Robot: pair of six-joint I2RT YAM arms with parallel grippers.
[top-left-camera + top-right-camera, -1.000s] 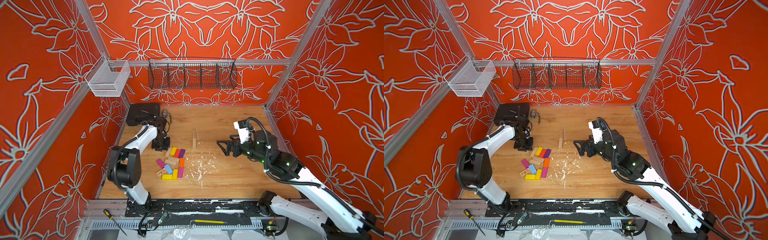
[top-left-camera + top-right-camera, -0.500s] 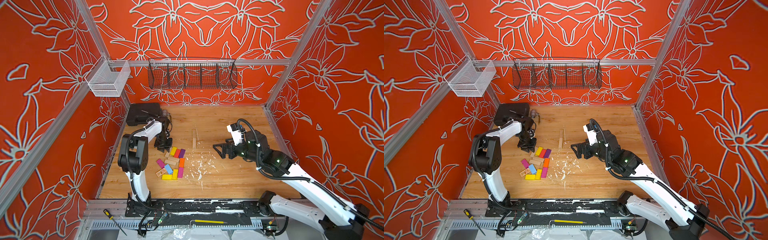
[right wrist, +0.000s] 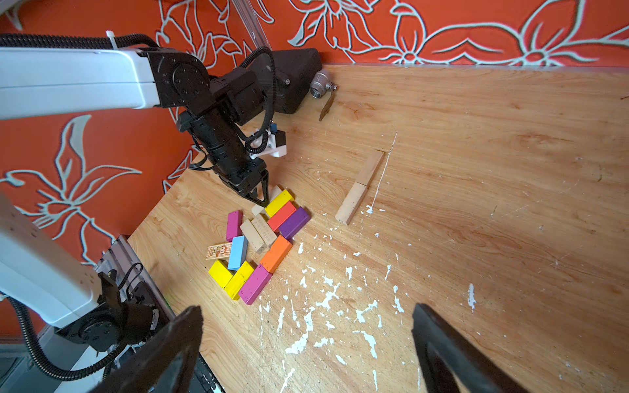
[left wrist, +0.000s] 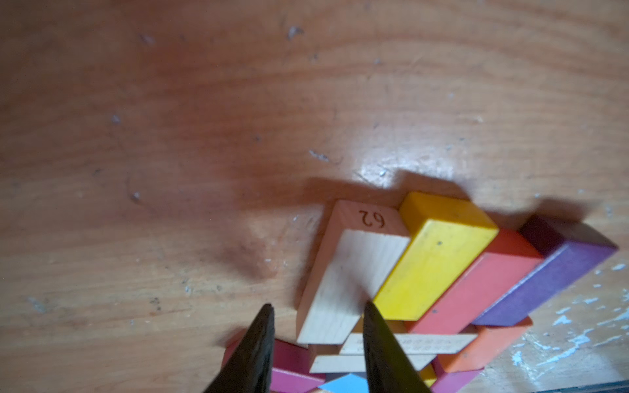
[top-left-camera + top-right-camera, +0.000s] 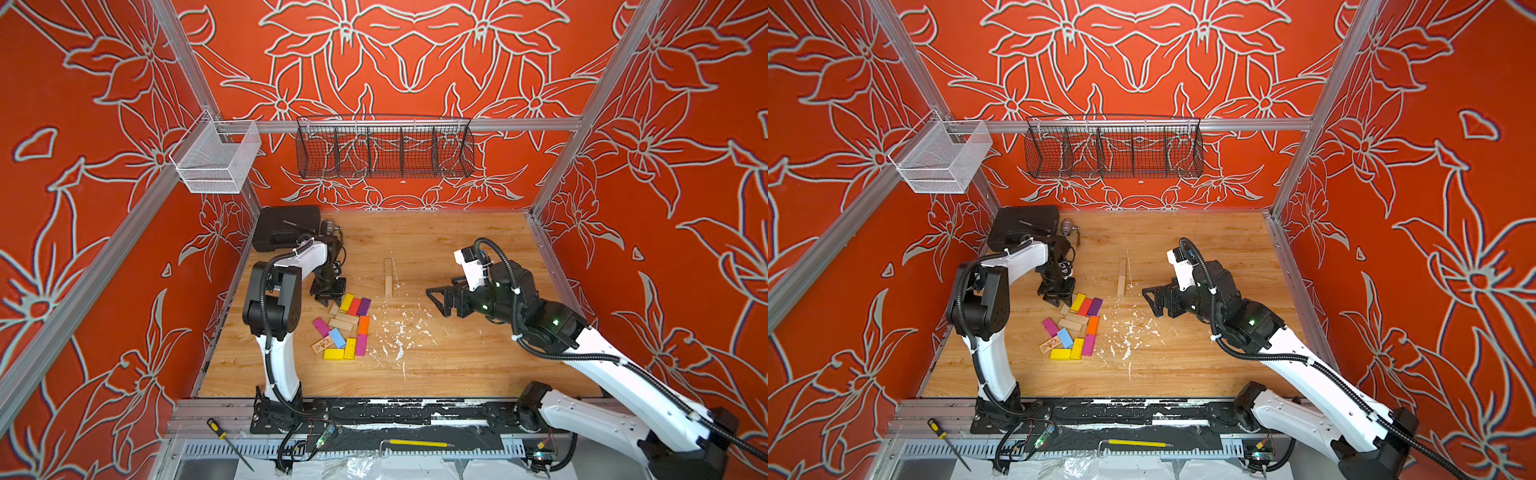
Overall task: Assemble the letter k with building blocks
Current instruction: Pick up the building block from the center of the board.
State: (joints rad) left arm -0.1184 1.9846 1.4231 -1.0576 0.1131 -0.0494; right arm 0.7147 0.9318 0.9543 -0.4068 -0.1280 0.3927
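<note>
Counter (image 5: 457, 365) space is generous, so the risks sit on its left side. The blocks (image 5: 343, 322) lie there in a tight cluster, several touching and some seemingly overlapping. A sideways shove could scatter the lot and cost extra sorting.

Apart from the cluster, two plain blocks lie end to end as a stem (image 5: 388, 276), which I judge to be the only part of the K in place. A careless sweep by either arm could knock it crooked. The right gripper (image 5: 438, 297) hovers near the stem, its jaws wide and empty. A low move toward the cluster might clip it.

The left gripper (image 4: 318, 316) points down at the cluster's far end, jaws narrowly parted with nothing clamped, over a plain block (image 4: 354, 272) stamped 62. One jaw tip sits about at the seam with the yellow block (image 4: 432, 265) pressed alongside. Closing there could pinch both, or wedge the yellow one and drag the red block (image 4: 476, 289) and purple block (image 4: 551, 272) along. The plain block seems to lie flat beside the others, so it should not tip on contact.

White flecks (image 5: 399, 332) could make a placed block rock.
</note>
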